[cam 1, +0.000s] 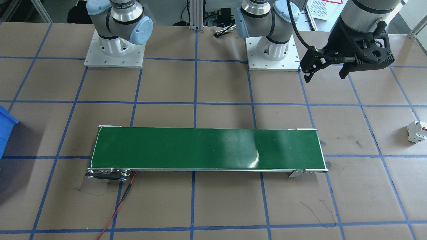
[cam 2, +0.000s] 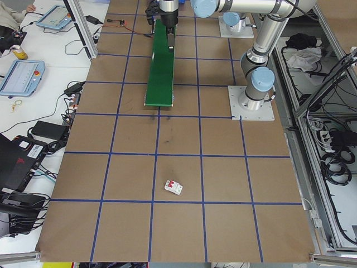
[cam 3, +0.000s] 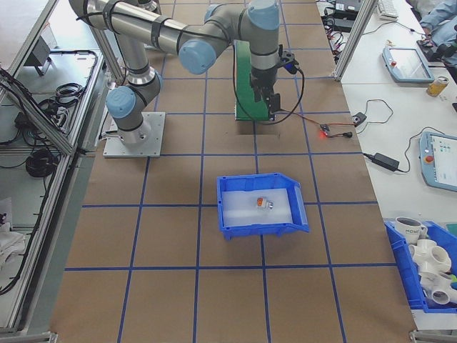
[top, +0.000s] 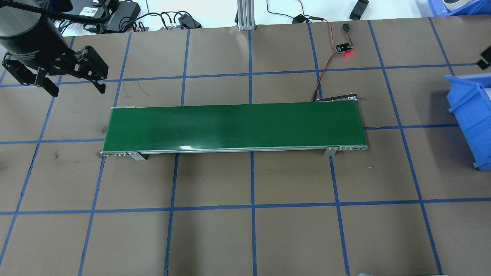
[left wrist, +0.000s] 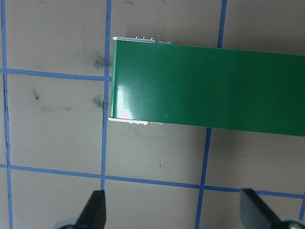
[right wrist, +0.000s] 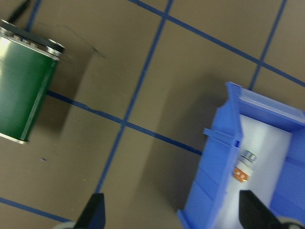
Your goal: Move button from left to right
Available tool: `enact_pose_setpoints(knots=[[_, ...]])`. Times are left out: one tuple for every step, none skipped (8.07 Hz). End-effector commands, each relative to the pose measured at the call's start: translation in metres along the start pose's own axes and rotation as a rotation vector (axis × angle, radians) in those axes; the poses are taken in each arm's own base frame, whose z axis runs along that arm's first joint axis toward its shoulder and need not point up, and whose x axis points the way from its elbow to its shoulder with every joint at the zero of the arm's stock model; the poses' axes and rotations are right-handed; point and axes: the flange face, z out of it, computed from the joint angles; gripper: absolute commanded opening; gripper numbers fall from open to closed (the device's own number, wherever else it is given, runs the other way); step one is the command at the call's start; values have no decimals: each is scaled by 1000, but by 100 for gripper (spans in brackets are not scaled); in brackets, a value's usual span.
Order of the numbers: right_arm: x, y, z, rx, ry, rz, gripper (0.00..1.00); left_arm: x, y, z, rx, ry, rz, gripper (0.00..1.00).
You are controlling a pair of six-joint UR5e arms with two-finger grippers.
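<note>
Right wrist-mounted view: the button (right wrist: pixel 244 166) lies in the blue bin (right wrist: pixel 217 157) at lower right of the frame, long axis running top to bottom, orange patch lowest. The right gripper (right wrist: pixel 171 212), fingers spread and empty, hangs nearest; the left gripper (top: pixel 74 82), likewise spread, hangs by the conveyor belt (top: pixel 234 124).

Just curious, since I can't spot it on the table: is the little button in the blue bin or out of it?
In. The button lies on its side on the floor of the blue bin, away from the green conveyor.
</note>
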Motion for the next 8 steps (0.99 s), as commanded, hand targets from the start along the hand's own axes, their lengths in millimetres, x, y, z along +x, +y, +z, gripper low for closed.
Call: enact_pose_setpoints(knots=[[-152,-78,-1,-27,-79,101,100,2,1,0,-2,3,1,100],[-208,-94,-11,-20,-77,90,100,4,0,1,-1,4,6,100],[-246,-101,-17,-12,-83,59,100,7,3,0,-5,14,9,100],[-263,-103,-18,-19,-83,93,100,10,3,0,-5,15,15,100],[-263,-102,-17,-26,-82,97,100,30,7,2,-6,13,50,100],[-263,-102,-17,-28,-82,97,100,52,10,4,-6,3,66,100],[-263,-102,-17,-28,-81,99,100,60,13,6,-11,1,83,100],[-263,-101,-16,-34,-83,97,100,60,13,6,-9,1,83,100]])
